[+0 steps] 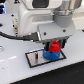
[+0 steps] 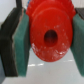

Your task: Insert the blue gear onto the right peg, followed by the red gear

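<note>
Wrist view, nearest first: red gear (image 2: 50, 36) fills the frame, round w/ toothed rim, raised middle and dark centre hole. Claw (image 2: 49, 40) is clenched on it, teal pads (image 2: 23, 47) pressed against opposite sides of the rim, dark finger bodies outboard of the pads. White surface shows below the gear, blurry.

Exterior view: white Panda arm (image 1: 37, 20) comes down from above, black cable (image 1: 15, 36) looping off toward the exterior view's left. Claw (image 1: 55, 44) points straight down w/ red gear (image 1: 55, 48) gripped between fingers. Directly under it the blue gear (image 1: 51, 55), wider than the red one, sits on the grey black-bordered plate (image 1: 36, 58); red gear looks touching or just above blue, can't tell which. Right peg hidden by the gears and claw. Plate lies flat on white table (image 1: 15, 67), blue gear toward the plate's end at the exterior view's right. Bkgd mostly light, blurry.
</note>
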